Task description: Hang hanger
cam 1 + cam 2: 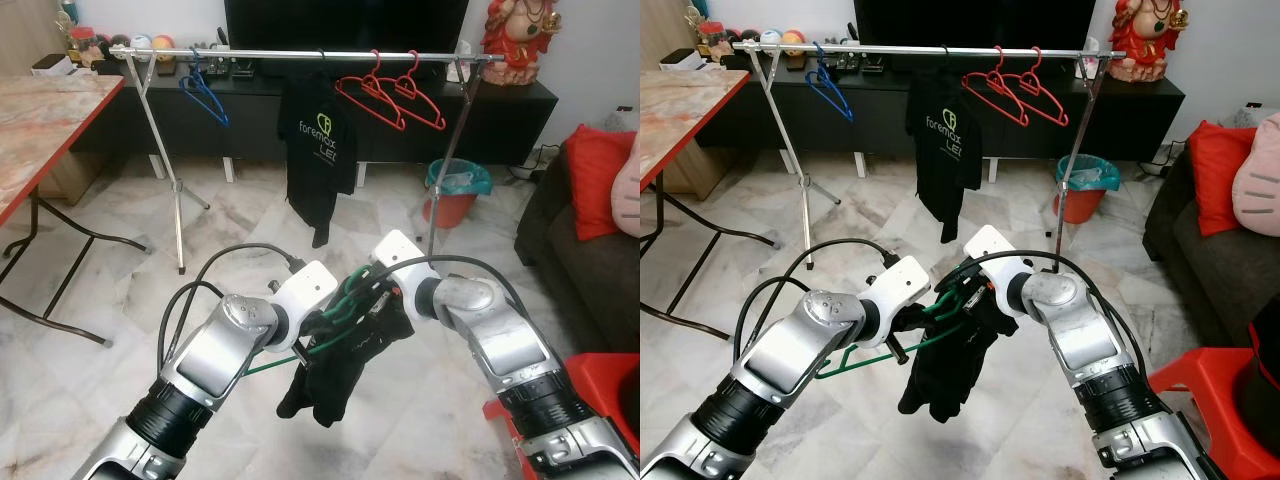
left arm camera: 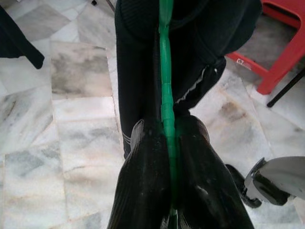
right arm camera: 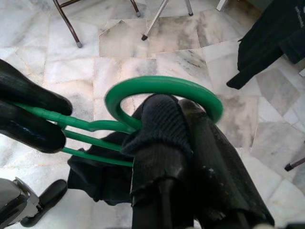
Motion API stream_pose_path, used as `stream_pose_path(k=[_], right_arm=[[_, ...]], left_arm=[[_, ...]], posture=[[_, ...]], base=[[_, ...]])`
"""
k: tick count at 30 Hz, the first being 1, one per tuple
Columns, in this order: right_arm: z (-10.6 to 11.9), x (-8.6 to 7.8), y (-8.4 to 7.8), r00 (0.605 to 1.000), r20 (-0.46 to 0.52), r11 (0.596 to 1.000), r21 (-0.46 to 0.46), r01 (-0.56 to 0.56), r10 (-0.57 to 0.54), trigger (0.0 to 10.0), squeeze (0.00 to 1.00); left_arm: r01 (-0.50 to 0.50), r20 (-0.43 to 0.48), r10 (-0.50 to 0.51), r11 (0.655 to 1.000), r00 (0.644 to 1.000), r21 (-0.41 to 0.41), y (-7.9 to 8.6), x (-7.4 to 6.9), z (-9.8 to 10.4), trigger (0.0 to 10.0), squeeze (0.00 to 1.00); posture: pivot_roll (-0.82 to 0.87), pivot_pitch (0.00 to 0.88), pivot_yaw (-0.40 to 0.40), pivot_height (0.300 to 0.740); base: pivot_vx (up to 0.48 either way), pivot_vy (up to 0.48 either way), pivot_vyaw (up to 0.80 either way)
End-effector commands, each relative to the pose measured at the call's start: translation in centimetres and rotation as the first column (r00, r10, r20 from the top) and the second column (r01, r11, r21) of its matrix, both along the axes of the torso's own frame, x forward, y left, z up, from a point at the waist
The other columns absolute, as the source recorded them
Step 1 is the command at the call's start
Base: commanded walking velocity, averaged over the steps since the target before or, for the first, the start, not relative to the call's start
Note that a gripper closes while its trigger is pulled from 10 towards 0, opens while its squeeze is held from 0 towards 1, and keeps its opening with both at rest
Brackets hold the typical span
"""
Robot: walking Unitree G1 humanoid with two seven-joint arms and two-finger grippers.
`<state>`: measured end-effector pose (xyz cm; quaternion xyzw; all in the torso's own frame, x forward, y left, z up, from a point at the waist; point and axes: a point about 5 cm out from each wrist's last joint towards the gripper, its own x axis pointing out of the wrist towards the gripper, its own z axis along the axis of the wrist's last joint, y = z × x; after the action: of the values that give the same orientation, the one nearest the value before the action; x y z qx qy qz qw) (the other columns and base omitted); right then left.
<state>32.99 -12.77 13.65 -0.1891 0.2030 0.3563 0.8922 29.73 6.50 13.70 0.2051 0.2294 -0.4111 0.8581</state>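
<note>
Left claw (image 2: 167, 143) clamped shut on a bar of the green hanger (image 2: 165, 90), both black fingers (image 2: 143, 191) pressed against the plastic from either side. Held low and near, above the marble floor (image 1: 120, 260), with a black garment (image 1: 340, 375) draped over the hanger and drooping toward the tiles. Right claw (image 3: 183, 157) just beside it, closed on the garment's ribbed collar (image 3: 162, 124) at the hanger's hook (image 3: 162, 88), the green loop curving round the fingertips. Both silver arms bent inward, claws nearly touching at centre.

Far left: a marble-topped table (image 1: 40, 110) with red edging and black folding legs. Beyond the claws, well apart from them, a chrome clothes rail (image 1: 300, 54) on tripod legs, carrying from left to right a blue hanger (image 1: 205, 95), a black printed T-shirt (image 1: 318, 150) and two red hangers (image 1: 390, 95). Behind the rail, a dark TV unit (image 1: 500, 115). Near the rail's right leg, an orange bin (image 1: 452, 195) with a teal liner. Far right: a dark sofa (image 1: 580, 250) with a red cushion (image 1: 600, 175), and a red plastic stool (image 1: 600, 390) close by the right arm.
</note>
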Motion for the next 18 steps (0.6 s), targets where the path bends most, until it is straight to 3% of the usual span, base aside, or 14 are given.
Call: stream_pose_path(k=[1, 14, 18], right_arm=[[1.6, 0.3, 0.6, 0.998, 0.057, 1.0, 0.023, -0.012, 0.011, 10.0, 0.0], [-0.4, 0.9, -1.5, 0.981, -0.023, 0.98, 0.035, 0.196, -0.195, 10.0, 0.0], [-1.0, 0.2, -1.2, 0.983, -0.05, 0.983, 0.044, 0.177, -0.175, 10.0, 0.0]], left_arm=[[-0.015, 0.021, 0.016, 1.0, 1.0, -0.025, 0.0, 0.2, 0.2, 0.0, 0.0], [-0.077, 0.093, 0.092, 0.985, 0.991, -0.154, 0.0, 0.9, 1.6, 0.0, 0.0], [-0.095, 0.101, 0.117, 0.976, 0.988, -0.197, 0.0, 1.1, 1.8, 0.0, 0.0]], posture=[[0.03, 0.0, -0.023, 0.74], [0.04, 0.0, -0.031, 0.74], [0.04, 0.0, -0.032, 0.74]], base=[[0.0, 0.0, 0.0], [0.0, 0.0, 0.0], [0.0, 0.0, 0.0]])
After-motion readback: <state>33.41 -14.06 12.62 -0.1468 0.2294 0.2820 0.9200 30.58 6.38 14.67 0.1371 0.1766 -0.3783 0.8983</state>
